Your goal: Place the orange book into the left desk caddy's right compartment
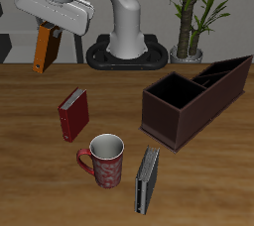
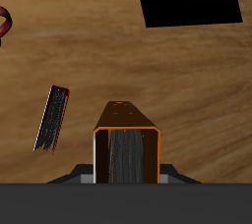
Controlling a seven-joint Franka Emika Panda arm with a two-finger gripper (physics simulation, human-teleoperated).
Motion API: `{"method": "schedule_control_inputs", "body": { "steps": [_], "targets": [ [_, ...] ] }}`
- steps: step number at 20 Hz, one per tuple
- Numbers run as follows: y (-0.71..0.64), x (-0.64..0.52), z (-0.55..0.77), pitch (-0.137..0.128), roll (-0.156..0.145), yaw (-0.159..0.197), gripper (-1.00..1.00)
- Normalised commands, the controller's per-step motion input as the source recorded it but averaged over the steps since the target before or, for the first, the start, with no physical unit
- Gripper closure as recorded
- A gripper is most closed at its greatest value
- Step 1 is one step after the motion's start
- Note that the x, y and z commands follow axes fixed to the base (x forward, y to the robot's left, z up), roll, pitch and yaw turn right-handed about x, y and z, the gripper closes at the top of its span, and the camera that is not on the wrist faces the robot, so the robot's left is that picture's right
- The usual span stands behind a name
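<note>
My gripper (image 1: 46, 32) is high above the table's back part, far from the caddy, and is shut on the orange book (image 1: 42, 50). The book hangs from it, slightly tilted, well above the wood. In the wrist view the orange book (image 2: 126, 149) shows end-on between the jaws, with its grey page edges towards the camera. The left desk caddy (image 1: 174, 121), a dark maroon-brown open box with dividers, stands on the table across from the gripper. Its compartments look empty.
A dark red book (image 1: 72, 113) stands below the gripper, nearer the front; it also shows in the wrist view (image 2: 51, 118). A red mug (image 1: 102, 159) and a dark grey book (image 1: 147, 178) stand near the front edge. A flat black rectangle (image 2: 189, 5) shows on the wood.
</note>
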Motion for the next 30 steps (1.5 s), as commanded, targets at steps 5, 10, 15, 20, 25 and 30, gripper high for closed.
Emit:
{"method": "schedule_control_inputs", "body": {
  "steps": [5,10,15,20,25,30],
  "targets": [
    [0.72,-0.33,0.29,-0.052,0.046,0.06,1.0],
    [0.46,-0.17,0.23,-0.022,-0.011,0.001,1.0],
    [0.36,0.04,0.2,-0.023,0.016,-0.028,1.0],
    [0.28,0.04,0.09,-0.008,-0.005,-0.072,1.0],
    [0.55,0.01,0.12,-0.013,0.049,-0.047,1.0],
    [0.49,-0.03,0.12,-0.005,0.03,-0.057,1.0]
  ]
}}
